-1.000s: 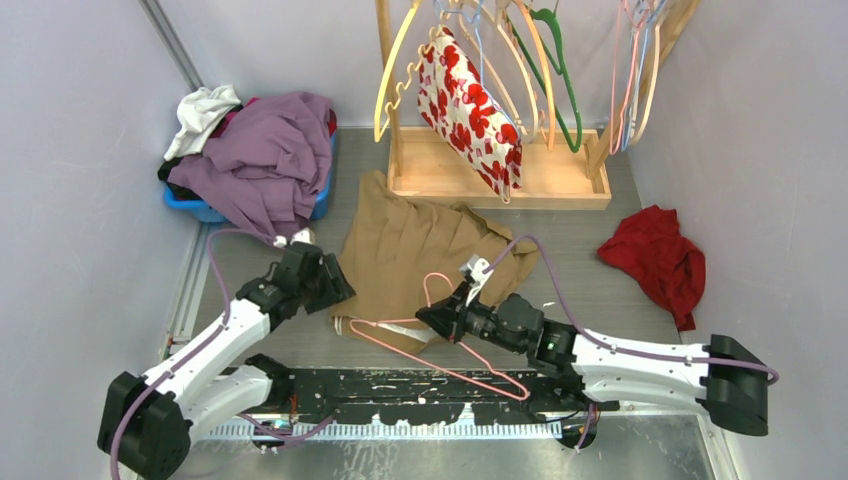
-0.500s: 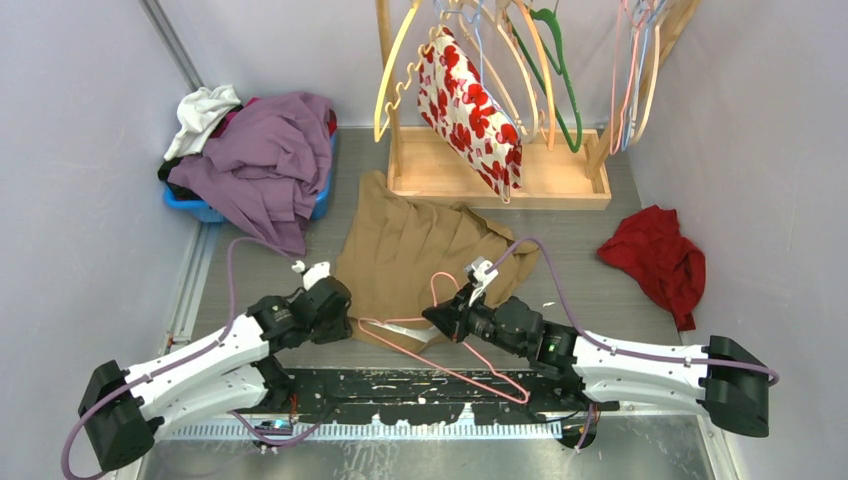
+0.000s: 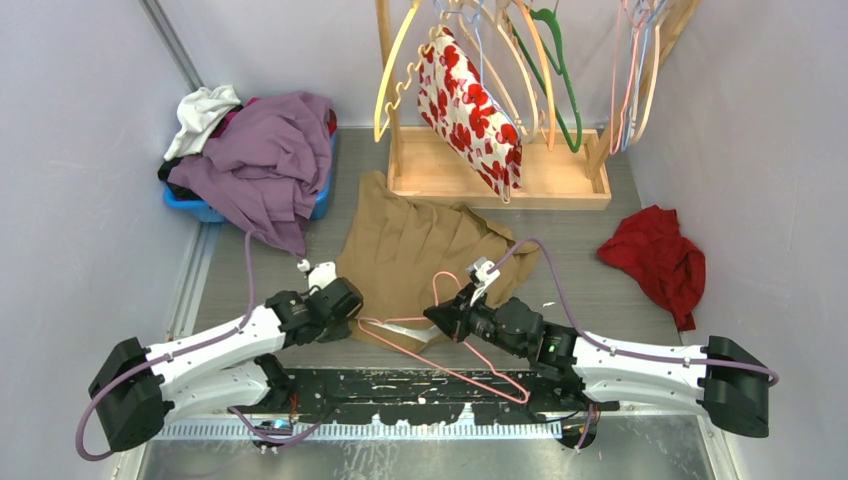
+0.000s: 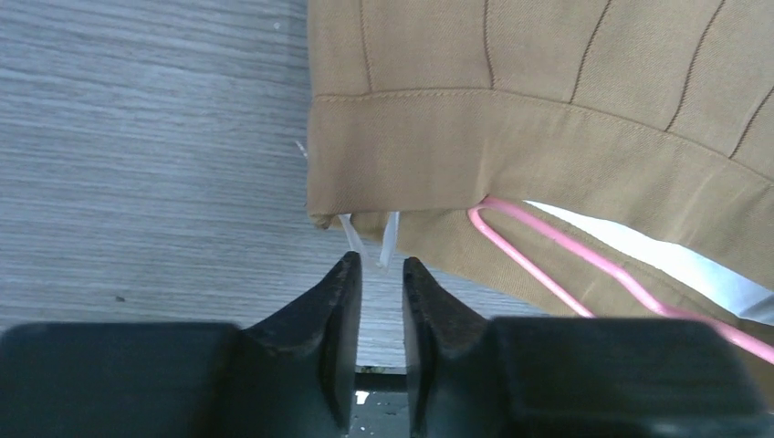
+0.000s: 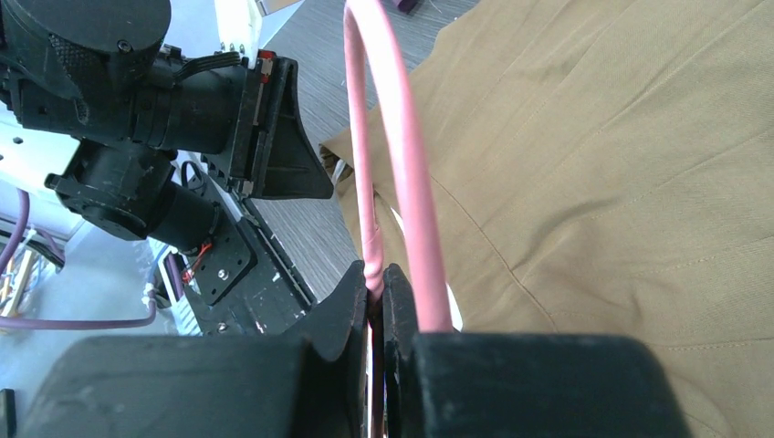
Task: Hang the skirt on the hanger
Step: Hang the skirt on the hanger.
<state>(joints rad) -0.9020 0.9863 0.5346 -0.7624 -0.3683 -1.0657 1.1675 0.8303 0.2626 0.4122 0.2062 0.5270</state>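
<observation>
The tan skirt lies flat in the middle of the table, its waistband facing the arms. A pink wire hanger lies across the near edge with one end tucked into the waistband opening. My right gripper is shut on the hanger wire just below its hook, above the skirt. My left gripper sits at the waistband's left corner. Its jaws stand a narrow gap apart with nothing between them. Two white ribbon loops hang right at the tips.
A wooden rack at the back holds several hangers and a red-and-white floral garment. A blue bin heaped with purple clothes stands back left. A red cloth lies on the right. The black base rail runs along the near edge.
My left arm has moved toward the near edge and slightly down to the skirt's near-left corner, and its jaws have narrowed. The right gripper and hanger have barely moved.
</observation>
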